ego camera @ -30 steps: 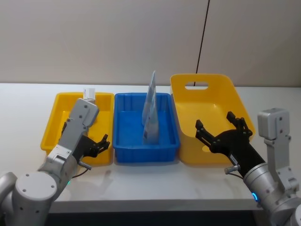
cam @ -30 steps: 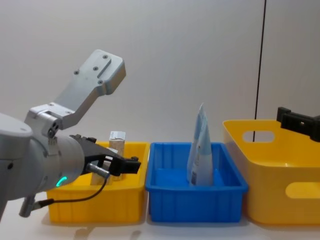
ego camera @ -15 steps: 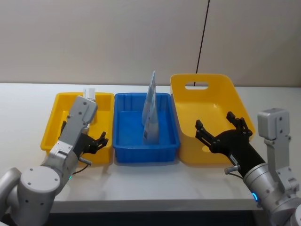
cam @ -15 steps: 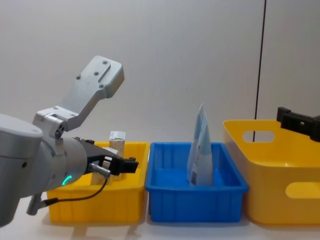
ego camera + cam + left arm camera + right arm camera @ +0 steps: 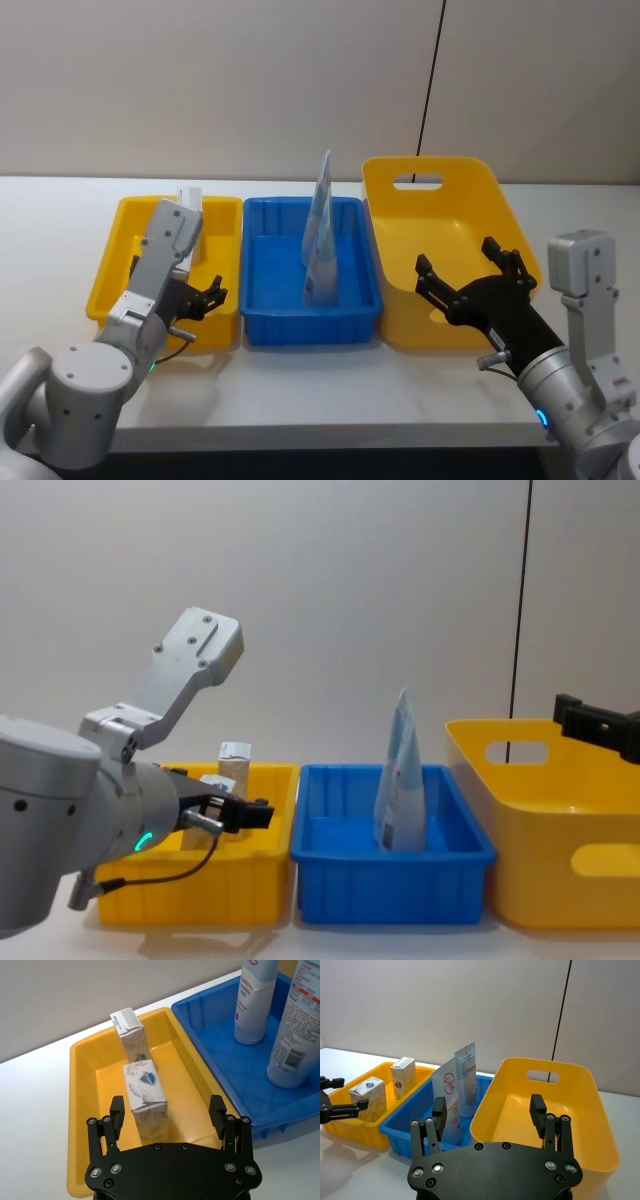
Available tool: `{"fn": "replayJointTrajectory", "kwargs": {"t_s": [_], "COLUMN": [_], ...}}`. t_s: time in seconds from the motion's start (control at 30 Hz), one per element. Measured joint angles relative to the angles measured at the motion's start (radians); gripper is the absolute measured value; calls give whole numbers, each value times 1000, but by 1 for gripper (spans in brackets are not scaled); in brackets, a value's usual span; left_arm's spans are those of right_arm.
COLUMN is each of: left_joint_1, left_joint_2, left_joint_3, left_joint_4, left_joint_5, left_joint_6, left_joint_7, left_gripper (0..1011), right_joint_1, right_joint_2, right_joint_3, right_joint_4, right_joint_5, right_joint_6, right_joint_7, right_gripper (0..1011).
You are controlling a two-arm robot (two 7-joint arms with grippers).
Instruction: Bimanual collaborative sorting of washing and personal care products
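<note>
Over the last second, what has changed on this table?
The left end effector, open and empty, moved slightly away from the robot over the small yellow bin. The right end effector stayed open near the big yellow bin. The two packs and the pouches did not move.
</note>
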Motion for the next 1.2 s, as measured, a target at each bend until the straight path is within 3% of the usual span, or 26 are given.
{"fn": "replayJointTrajectory", "kwargs": {"t_s": [0.57, 1.2], "left_joint_1": [-40, -75], "left_joint_2": [-37, -55], "left_joint_3": [-20, -17], "left_joint_4": [101, 166], "left_joint_5": [-5, 34], "left_joint_6": [-28, -22], "left_joint_7": [-10, 1], "left_gripper": [1001, 1001], "right_joint_1": [0, 0], "right_joint_2": [0, 0], "right_joint_3": [0, 0], "right_joint_4": [0, 0], "right_joint_5": [0, 0], "right_joint_6": [0, 0], "right_joint_7": [0, 0], "right_gripper": [1002, 1002]}}
